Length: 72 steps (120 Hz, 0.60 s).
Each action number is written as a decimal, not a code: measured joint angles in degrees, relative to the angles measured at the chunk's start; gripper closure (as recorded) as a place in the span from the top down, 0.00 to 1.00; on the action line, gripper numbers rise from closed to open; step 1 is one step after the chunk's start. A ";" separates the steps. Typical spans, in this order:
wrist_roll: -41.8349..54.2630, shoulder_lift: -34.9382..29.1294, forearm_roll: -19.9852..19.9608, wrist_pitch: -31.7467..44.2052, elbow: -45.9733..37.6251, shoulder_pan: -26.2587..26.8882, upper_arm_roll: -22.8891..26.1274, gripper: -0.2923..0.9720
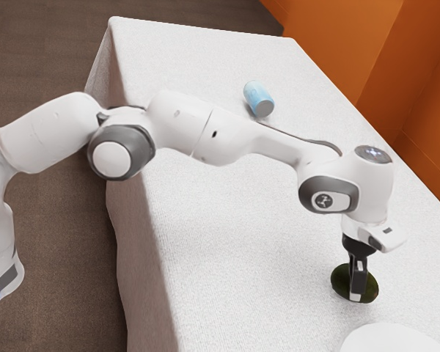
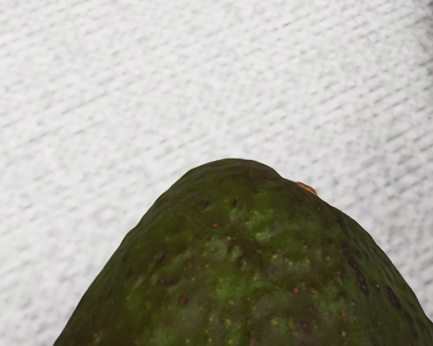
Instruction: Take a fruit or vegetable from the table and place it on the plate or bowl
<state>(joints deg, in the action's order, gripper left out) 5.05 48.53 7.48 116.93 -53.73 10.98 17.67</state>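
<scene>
now gripper (image 1: pixel 359 288) low at the avocado (image 1: pixel 340 281) — white table (image 1: pixel 242 235) beneath.

There is one avocado (image 1: pixel 339 281) (image 2: pixel 252 274), dark green with a bumpy skin. One pale blue cup (image 1: pixel 259 99) lies on its side. One white dish (image 1: pixel 392 341) is cut off by the exterior view's lower edge; plate or bowl cannot be told. One white worktop (image 1: pixel 227 242) carries all three. One white robot arm (image 1: pixel 227 139) reaches over it.
</scene>
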 joint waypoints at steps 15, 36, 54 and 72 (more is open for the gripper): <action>0.15 0.58 -0.01 1.23 0.01 -0.01 -0.14 0.67; 0.15 1.41 0.19 3.01 0.13 -0.03 0.00 0.63; 0.08 1.08 0.66 4.04 0.05 0.06 -0.06 0.47; -0.24 0.03 1.23 4.43 0.14 0.16 -0.11 0.51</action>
<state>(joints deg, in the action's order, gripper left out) 4.81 48.55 8.70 121.36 -53.58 11.14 17.56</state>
